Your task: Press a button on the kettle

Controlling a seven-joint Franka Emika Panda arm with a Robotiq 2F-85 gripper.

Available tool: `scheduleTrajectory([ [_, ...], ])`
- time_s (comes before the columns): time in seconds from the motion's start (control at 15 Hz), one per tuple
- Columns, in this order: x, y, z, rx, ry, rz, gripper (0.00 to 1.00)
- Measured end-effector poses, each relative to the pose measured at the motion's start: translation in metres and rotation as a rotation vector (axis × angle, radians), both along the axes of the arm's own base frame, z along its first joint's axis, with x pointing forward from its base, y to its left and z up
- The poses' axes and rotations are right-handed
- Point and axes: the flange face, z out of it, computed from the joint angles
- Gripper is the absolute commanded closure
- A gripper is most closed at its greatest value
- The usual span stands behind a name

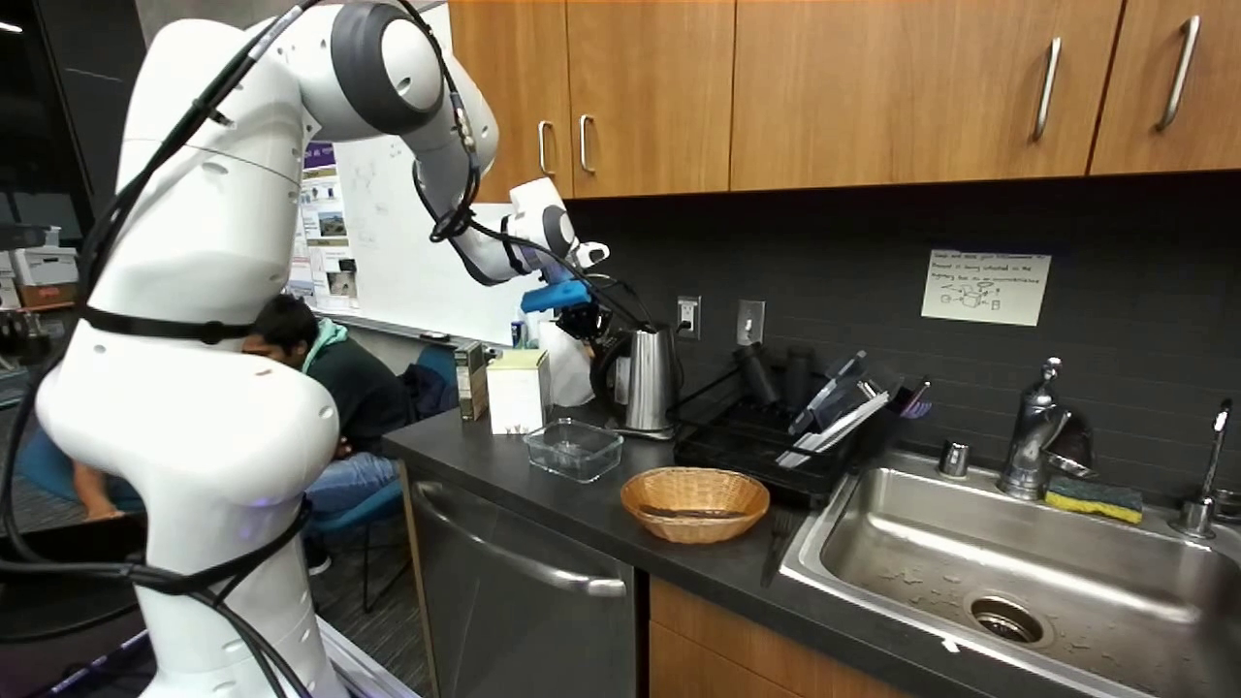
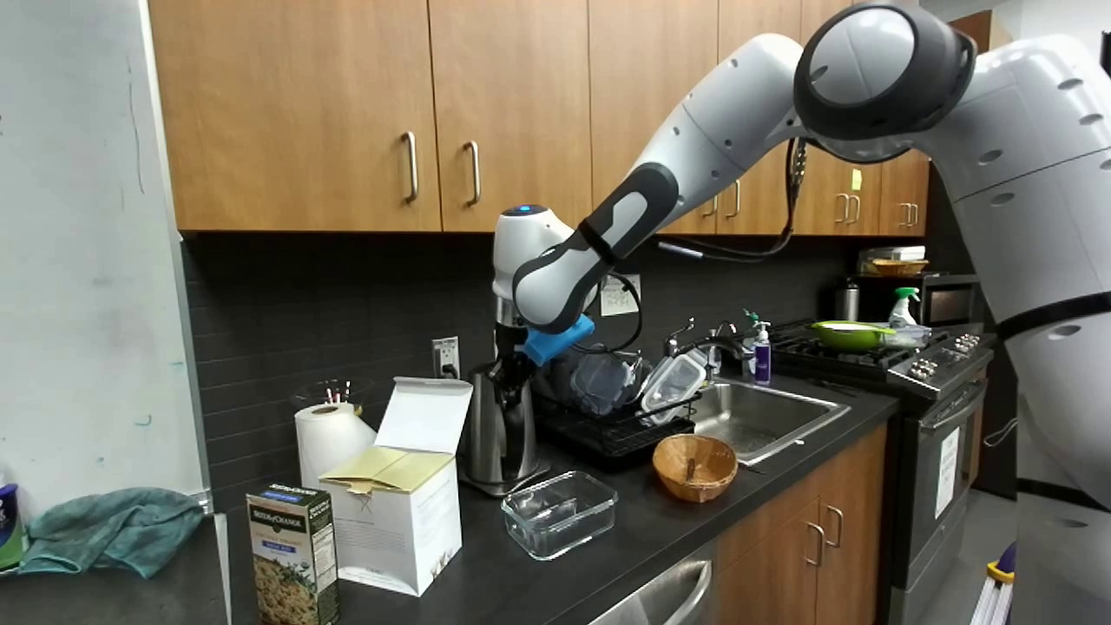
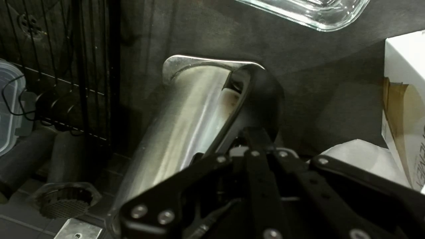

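One gripper [image 3: 257,137], seemingly closed with nothing visible in it, sits at the top of the handle [image 3: 267,96] of the kettle [image 2: 492,434], upright beside the rack [image 1: 737,458]; contact unclear. Likely step: lining up on the button, hidden here; next needs a short, firm push.

Streaked silver is flashed by the electric kettle [image 3: 181,129], its handle [image 3: 264,96] finished in black, and black too is worn by the gripper [image 3: 257,136]! White is carried along the robot arm [image 1: 213,213], broken by dark grey joint bands [image 1: 368,73], and vivid blue is thrown in by the wrist block [image 2: 557,340]! Honey-brown wood grain is spread over the wall cabinets [image 2: 295,113]; a tan weave is displayed by the wicker basket [image 1: 693,528]; yellow and slate are shared by the sponge [image 1: 1096,498]; lime green is claimed by the pan [image 2: 838,340]; dusty teal is brought by the towel [image 2: 113,529]
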Motion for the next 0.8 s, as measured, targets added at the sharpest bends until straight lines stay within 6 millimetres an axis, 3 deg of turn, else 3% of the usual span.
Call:
scheduleTrajectory([
  [0.47,-0.001,0.001,0.0,-0.003,0.006,0.0,1.0],
  [0.8,-0.005,0.015,-0.002,-0.007,0.024,0.023,1.0],
])
